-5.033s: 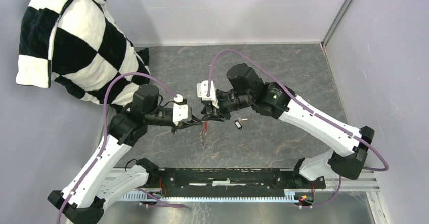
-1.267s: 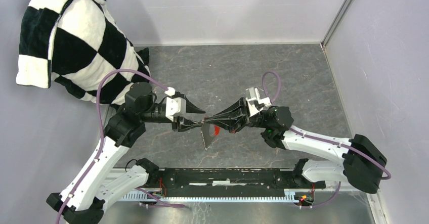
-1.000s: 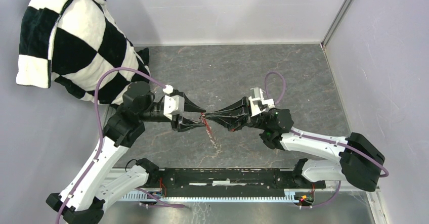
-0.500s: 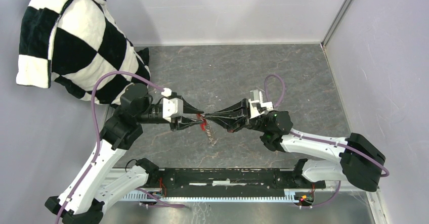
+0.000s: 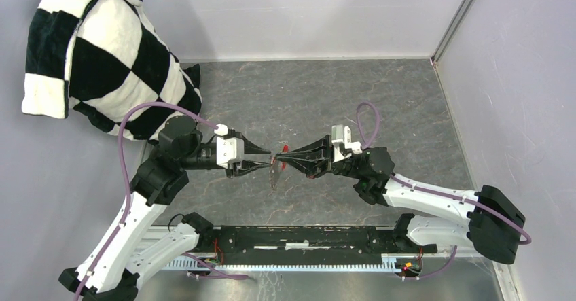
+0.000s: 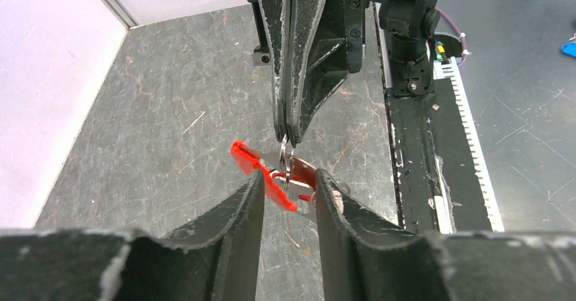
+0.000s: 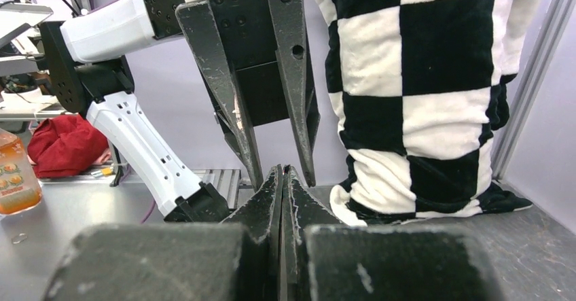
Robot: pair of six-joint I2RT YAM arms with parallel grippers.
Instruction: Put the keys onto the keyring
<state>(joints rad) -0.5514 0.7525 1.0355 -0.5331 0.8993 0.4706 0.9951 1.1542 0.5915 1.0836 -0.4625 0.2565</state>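
Observation:
My right gripper (image 5: 278, 160) is shut on the thin silvery keyring (image 6: 285, 166) and holds it above the table. The elongated red fob (image 6: 261, 173) hangs from the ring, along with a silvery blade (image 6: 303, 173) and a small red piece (image 6: 306, 197) that may be the red-headed key. My left gripper (image 6: 286, 182) faces it tip to tip, jaws apart on either side of the fob and ring. The bundle shows as a small red and grey thing (image 5: 274, 173) in the top view. In the right wrist view my shut fingertips (image 7: 282, 173) hide the ring. The black-headed key is not in view.
A black-and-white checkered cloth (image 5: 102, 56) is heaped at the far left of the grey marbled table (image 5: 306, 90). A black rail (image 5: 306, 238) runs along the near edge between the arm bases. Walls close in at the back and right.
Five seconds ago the right arm reached in from the right, as it does now. Over the last second the grippers stayed tip to tip while the hanging bundle swung.

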